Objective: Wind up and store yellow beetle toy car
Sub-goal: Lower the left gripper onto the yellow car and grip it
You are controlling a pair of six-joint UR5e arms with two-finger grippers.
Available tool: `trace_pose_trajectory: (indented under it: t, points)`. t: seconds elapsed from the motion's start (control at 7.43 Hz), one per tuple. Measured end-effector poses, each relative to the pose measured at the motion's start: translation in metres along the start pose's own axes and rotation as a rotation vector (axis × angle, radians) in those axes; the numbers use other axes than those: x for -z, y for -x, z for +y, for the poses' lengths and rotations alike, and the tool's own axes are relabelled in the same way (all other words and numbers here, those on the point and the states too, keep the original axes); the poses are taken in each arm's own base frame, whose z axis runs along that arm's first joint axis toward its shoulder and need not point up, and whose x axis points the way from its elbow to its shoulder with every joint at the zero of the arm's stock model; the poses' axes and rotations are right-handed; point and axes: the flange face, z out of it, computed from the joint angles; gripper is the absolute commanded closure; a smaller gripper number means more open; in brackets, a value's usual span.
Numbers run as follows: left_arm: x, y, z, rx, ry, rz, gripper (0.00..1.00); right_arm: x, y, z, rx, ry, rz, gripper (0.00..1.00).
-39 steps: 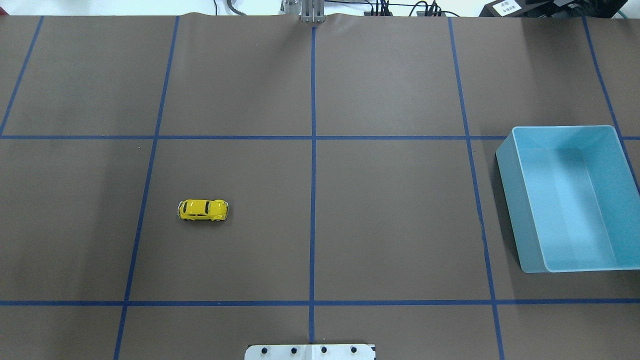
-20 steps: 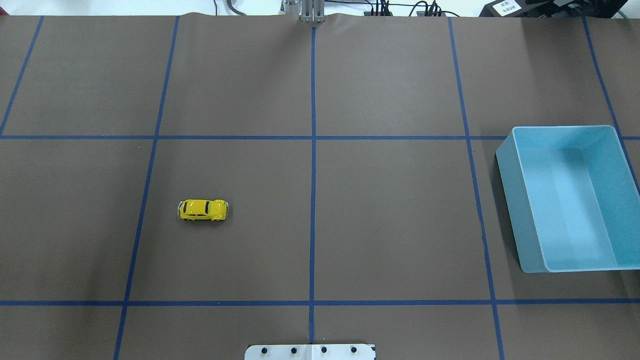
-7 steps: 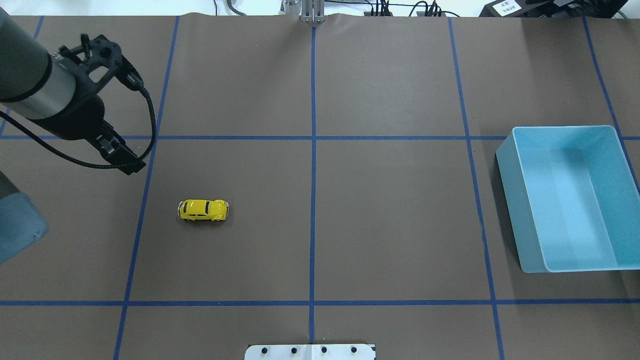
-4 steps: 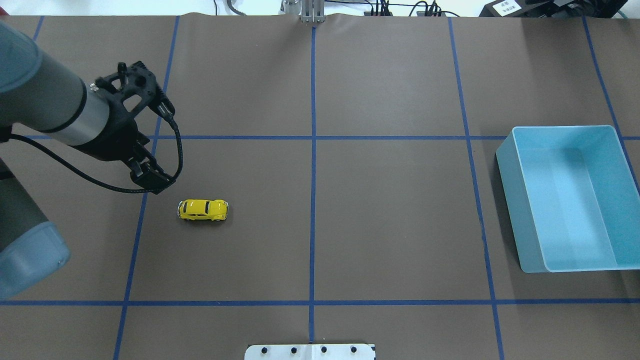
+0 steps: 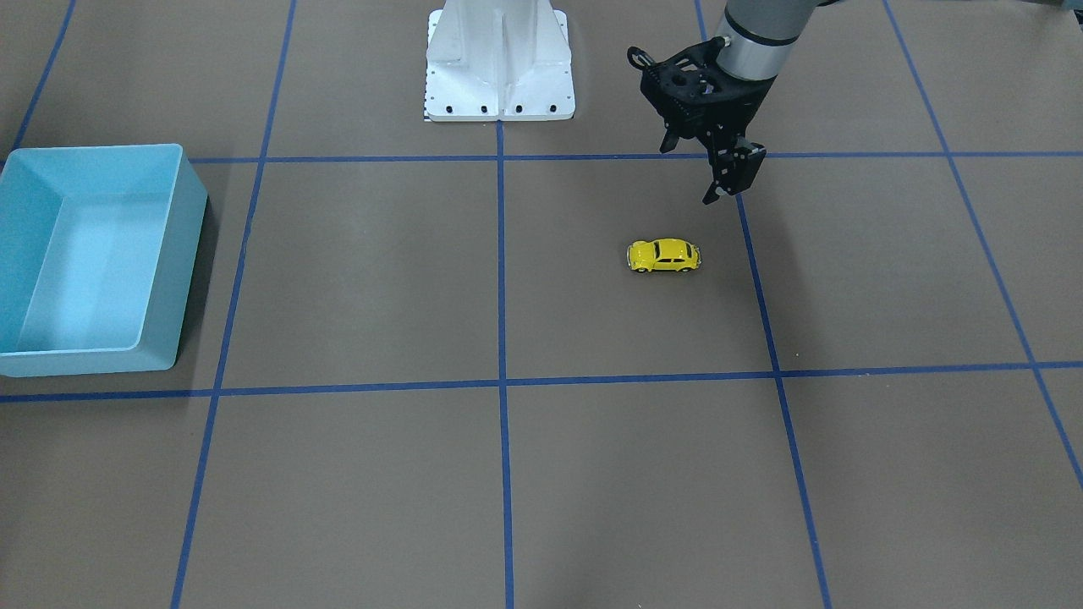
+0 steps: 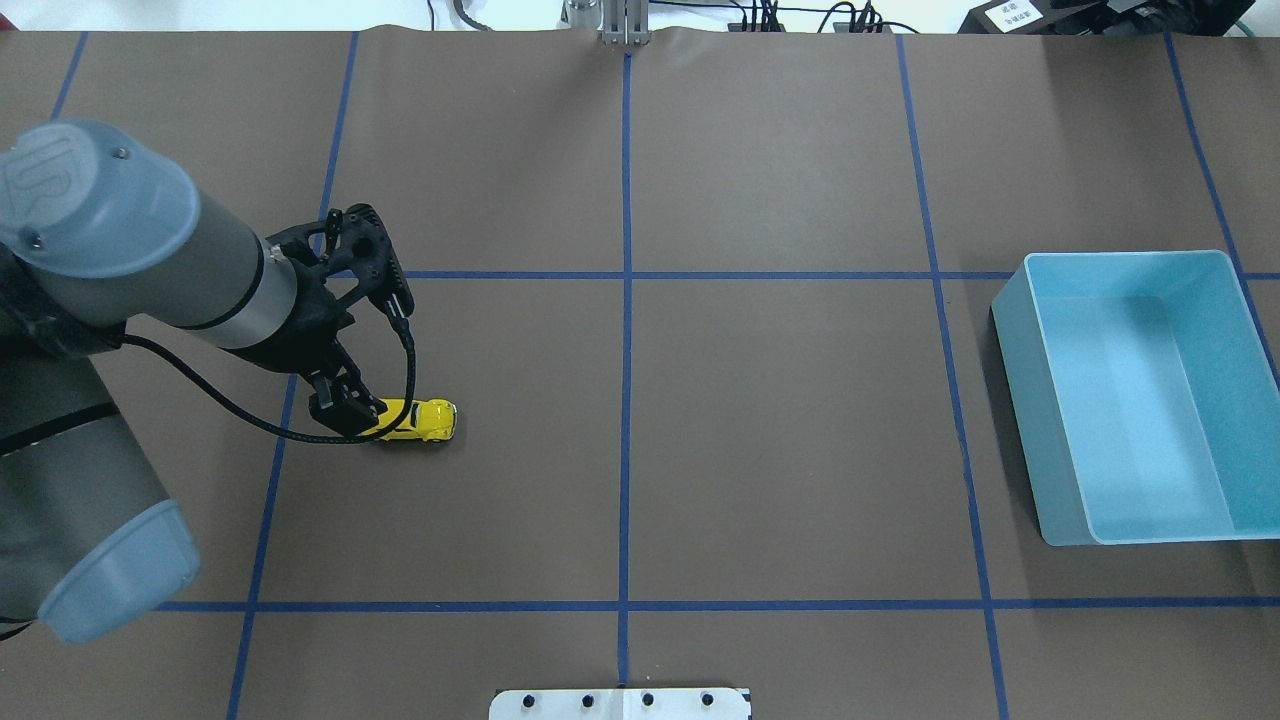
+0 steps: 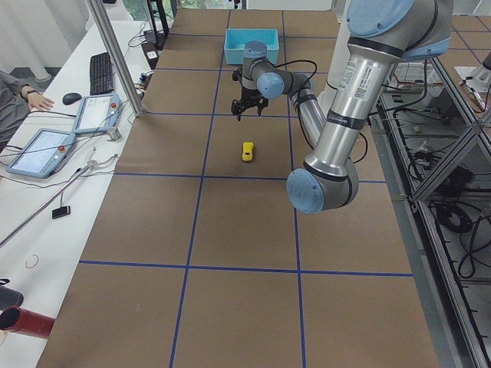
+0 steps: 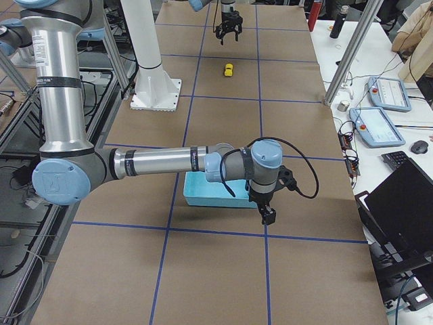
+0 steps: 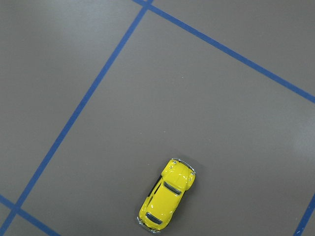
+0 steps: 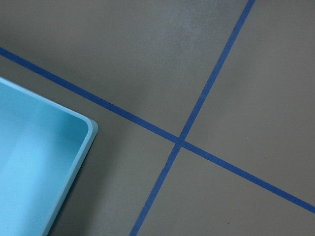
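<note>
Yellow car [image 5: 664, 255] on tabletop [image 5: 592, 474]; we hover left fingers [image 5: 729, 167] spread, near it; approach step. Next: lower, straddle, pinch.

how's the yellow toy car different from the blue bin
The yellow beetle toy car is tiny; the blue bin is far larger. The car is glossy bright yellow with a rounded closed body, the bin pale blue, rectangular and open-topped. The car sits in the robot's left half, the bin at the table's end on its right. Both rest on the brown table.
</note>
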Motion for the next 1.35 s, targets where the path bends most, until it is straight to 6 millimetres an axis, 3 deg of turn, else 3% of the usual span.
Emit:
trace_pose_trajectory:
  t: [0.4, 1.35]
  points:
    - [-0.048, -0.03, -0.031, -0.224, 0.046, -0.02, 0.0, 0.001, 0.0, -0.001, 0.002, -0.002, 0.0, 0.0]
    - [-0.118, -0.033, -0.053, -0.335, 0.205, 0.022, 0.0, 0.002, 0.001, -0.002, 0.005, -0.004, 0.001, 0.0]
